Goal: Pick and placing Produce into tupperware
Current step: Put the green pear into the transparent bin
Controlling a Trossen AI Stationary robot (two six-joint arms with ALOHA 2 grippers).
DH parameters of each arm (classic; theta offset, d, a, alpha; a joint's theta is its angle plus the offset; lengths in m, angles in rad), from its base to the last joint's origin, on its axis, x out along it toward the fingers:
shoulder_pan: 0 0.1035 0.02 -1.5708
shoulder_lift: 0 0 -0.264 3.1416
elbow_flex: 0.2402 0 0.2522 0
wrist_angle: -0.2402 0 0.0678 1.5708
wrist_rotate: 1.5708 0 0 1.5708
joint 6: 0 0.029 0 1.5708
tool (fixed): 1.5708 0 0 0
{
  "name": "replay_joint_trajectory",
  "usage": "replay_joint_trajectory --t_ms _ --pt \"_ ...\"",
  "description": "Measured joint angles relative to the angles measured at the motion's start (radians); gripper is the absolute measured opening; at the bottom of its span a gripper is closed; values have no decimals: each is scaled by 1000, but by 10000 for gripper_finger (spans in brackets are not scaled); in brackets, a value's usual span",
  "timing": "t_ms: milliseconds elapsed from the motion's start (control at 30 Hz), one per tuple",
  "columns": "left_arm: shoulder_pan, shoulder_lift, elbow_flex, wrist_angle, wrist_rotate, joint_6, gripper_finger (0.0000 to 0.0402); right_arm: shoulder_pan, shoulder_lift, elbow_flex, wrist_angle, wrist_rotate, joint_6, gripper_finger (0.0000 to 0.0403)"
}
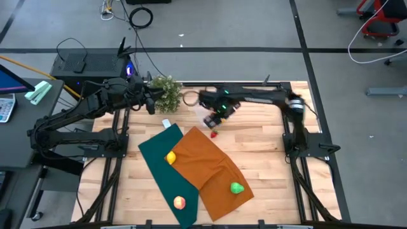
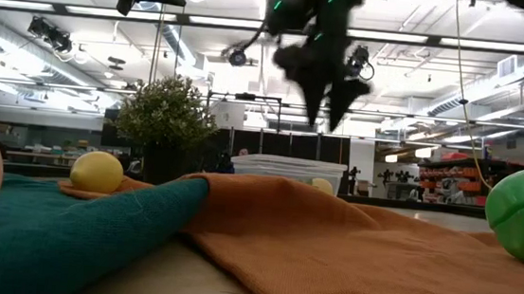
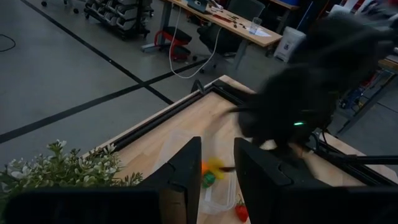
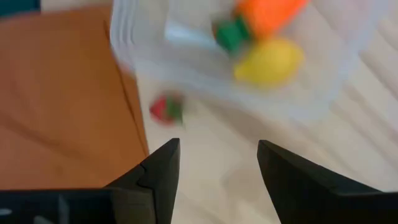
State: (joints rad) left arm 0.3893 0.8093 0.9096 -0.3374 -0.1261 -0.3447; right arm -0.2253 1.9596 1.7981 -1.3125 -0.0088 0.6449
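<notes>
The clear, round-cornered plastic tupperware [image 4: 249, 56] sits on the pale wooden counter [image 1: 267, 152] just beside the woven orange cloth [image 1: 210, 168], holding an orange carrot [image 4: 270, 12] with a green top and a smooth yellow lemon [image 4: 268, 62]. A small red piece [image 4: 166, 109] lies on bare wood just outside its wall. The right gripper [image 4: 217, 168] hovers above, fingers [image 4: 155, 171] parted and empty. The left gripper [image 3: 217, 171] waits by the bushy plant [image 1: 166, 93], fingers narrow, empty. A yellow fruit [image 1: 170, 158], peach one [image 1: 180, 203] and green one [image 1: 236, 187] rest on the cloths.
</notes>
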Motion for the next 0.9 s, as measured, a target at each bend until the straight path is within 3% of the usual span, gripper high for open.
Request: replay_joint_trajectory --t_ms 100,267,400,533,700,900 --pt "0 0 0 1 0 0 103 81 -168 -242 100 2 151 184" --pt "0 2 0 1 0 0 103 274 -454 -615 318 -49 557 184" --pt "0 2 0 5 0 0 103 507 -594 -726 360 -53 882 183" --pt "0 2 0 5 0 -2 103 723 -624 -736 364 -48 1090 176" --pt "0 2 0 5 0 -2 103 874 -585 -727 403 -48 1134 174" --pt "0 2 0 5 0 34 103 946 -545 -727 434 -38 960 174"
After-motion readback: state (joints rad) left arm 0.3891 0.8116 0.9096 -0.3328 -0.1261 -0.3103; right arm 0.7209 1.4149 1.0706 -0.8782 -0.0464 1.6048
